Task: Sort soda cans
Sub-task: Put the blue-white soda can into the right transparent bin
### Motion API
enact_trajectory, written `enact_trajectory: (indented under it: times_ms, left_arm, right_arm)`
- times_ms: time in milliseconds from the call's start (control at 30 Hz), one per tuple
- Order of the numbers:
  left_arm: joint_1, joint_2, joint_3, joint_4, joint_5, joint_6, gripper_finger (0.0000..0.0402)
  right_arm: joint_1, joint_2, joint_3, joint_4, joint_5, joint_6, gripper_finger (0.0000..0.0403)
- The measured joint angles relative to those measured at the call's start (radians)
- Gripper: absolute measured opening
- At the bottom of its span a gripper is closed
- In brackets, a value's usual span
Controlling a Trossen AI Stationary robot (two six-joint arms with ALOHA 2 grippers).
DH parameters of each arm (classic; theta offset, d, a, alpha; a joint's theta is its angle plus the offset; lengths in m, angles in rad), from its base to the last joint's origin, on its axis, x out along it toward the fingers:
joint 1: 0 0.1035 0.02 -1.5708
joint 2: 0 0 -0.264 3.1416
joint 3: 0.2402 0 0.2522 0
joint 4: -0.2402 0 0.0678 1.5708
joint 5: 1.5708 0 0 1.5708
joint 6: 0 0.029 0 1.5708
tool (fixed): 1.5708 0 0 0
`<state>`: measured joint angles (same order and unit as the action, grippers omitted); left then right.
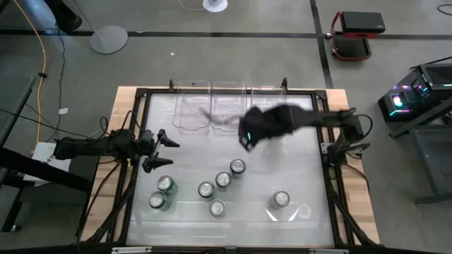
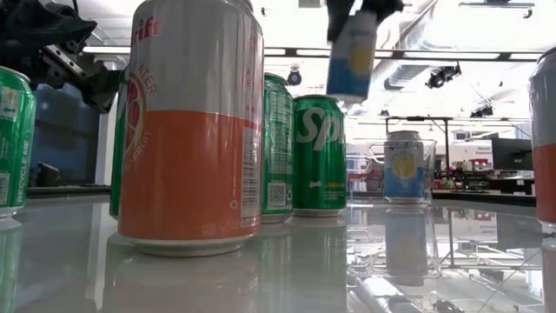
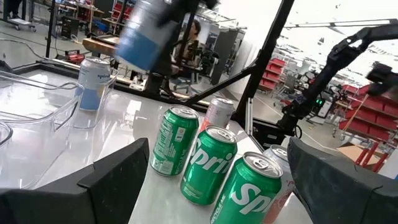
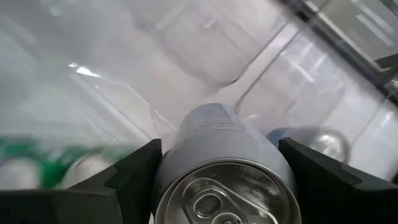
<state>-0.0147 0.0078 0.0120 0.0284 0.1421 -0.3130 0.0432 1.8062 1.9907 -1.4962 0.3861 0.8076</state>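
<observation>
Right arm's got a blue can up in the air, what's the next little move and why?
Probably carry it on over the clear bin and lower it there. The right gripper is shut on the blue can, lifted clear of the table, and a matching blue can already stands in that bin. The left gripper waits open beside the green cans.

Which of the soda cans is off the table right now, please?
The pale blue can clamped in the right gripper, carried in the air toward the clear bins. All other cans stand on the table or in a bin.

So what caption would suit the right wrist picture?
Right gripper carries a pale blue soda can above the clear plastic bins.
</observation>
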Motion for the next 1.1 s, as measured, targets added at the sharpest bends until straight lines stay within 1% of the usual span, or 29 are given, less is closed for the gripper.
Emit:
enact_trajectory:
  times_ms: [67,167,233,367,567,800,1100]
  left_arm:
    - [0.000,0.000,0.000,0.000,0.000,0.000,0.0360]
    - [0.000,0.000,0.000,0.000,0.000,-0.001,0.0360]
    - [0.000,0.000,0.000,0.000,0.000,-0.010,0.0360]
    - [0.000,0.000,0.000,0.000,0.000,-0.026,0.0360]
    - [0.000,0.000,0.000,0.000,0.000,-0.026,0.0360]
    - [0.000,0.000,0.000,0.000,0.000,-0.026,0.0360]
    - [0.000,0.000,0.000,0.000,0.000,-0.026,0.0360]
  right_arm:
    - [-0.084,0.003,0.000,0.003,-0.025,-0.047,0.0281]
    - [-0.192,0.004,0.000,0.002,-0.034,-0.086,0.0281]
    - [-0.256,0.003,0.000,0.002,-0.064,-0.123,0.0281]
    - [-0.344,0.003,-0.036,0.017,-0.148,-0.144,0.0281]
    - [-0.370,0.003,-0.124,0.044,-0.144,-0.188,0.0281]
    - [-0.384,0.004,-0.246,0.137,-0.194,-0.240,0.0281]
    - [-0.391,0.004,-0.393,0.254,-0.249,-0.240,0.0281]
